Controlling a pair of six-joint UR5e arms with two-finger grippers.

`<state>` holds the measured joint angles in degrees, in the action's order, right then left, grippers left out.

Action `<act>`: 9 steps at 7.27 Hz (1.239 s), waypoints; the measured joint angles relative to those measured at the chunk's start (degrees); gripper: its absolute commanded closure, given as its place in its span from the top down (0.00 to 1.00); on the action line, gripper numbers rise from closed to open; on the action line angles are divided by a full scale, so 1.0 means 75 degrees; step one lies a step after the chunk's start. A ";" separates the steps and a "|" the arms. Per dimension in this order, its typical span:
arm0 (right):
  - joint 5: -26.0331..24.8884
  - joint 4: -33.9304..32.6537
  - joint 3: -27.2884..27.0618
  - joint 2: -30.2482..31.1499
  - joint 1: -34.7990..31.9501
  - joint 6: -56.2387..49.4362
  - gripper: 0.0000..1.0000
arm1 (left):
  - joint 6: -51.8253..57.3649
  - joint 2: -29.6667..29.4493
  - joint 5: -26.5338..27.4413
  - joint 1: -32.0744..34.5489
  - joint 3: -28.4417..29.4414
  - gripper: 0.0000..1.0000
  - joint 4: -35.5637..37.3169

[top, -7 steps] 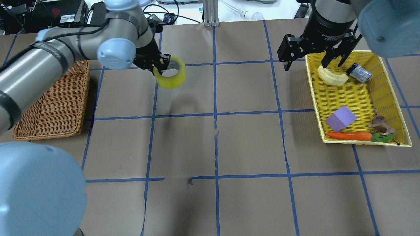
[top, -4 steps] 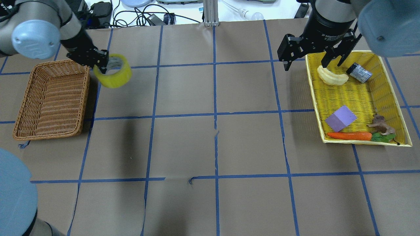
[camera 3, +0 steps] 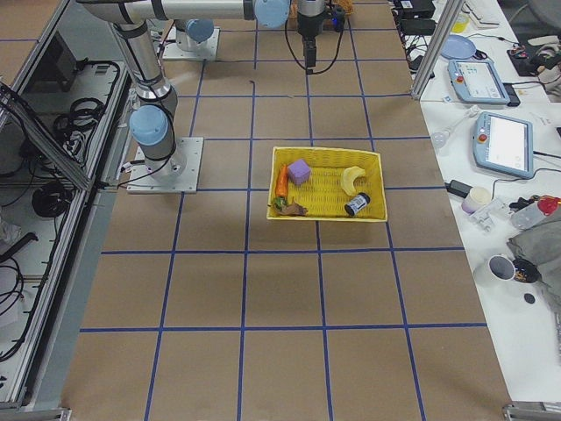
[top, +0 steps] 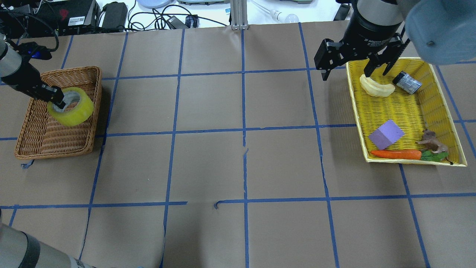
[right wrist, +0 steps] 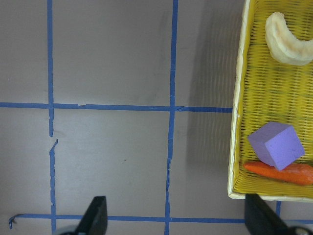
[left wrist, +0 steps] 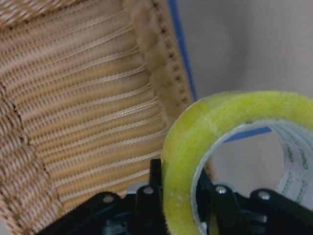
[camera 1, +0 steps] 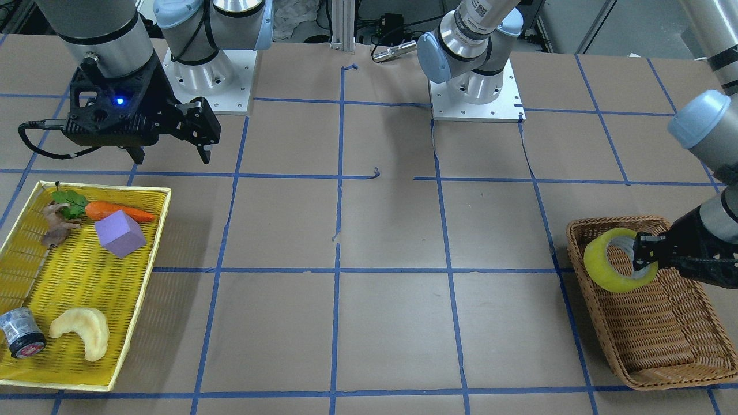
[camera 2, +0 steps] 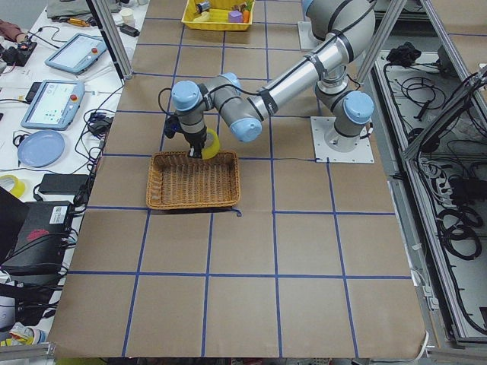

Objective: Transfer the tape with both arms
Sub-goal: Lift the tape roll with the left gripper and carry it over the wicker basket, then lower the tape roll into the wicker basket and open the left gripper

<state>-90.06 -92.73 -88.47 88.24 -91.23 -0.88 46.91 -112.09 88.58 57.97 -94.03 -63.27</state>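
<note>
The yellow tape [top: 79,112] with its pale core hangs in my left gripper [top: 57,98] over the brown wicker basket [top: 48,143]. The gripper is shut on the roll's wall, one finger inside the core. The front view shows the tape [camera 1: 597,266] held by the left gripper [camera 1: 644,260] above the basket's [camera 1: 651,337] side nearer the tray. The left wrist view shows the tape [left wrist: 195,142] close up over the basket's rim [left wrist: 151,73]. My right gripper [top: 347,70] is open and empty, above the far-left corner of the yellow tray [top: 409,160].
The yellow tray [camera 1: 57,383] holds a pale curved piece [top: 376,87], a small grey can [top: 407,82], a purple cube [top: 386,134], a carrot [top: 396,154] and a brown toy [top: 431,141]. Blue tape lines grid the brown table [top: 241,167].
My left arm has swung left with the tape, from the table's middle-left to over the wicker basket. The right arm has not moved.
</note>
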 measured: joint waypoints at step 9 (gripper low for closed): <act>0.0001 0.0000 0.0002 -0.0007 -0.0002 0.0000 1.00 | 0.0475 -0.0287 -0.0503 -0.0247 -0.0847 0.97 0.2788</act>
<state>-90.06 -92.72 -88.46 88.18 -91.25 -0.88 50.47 -114.24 84.81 56.12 -100.39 -42.36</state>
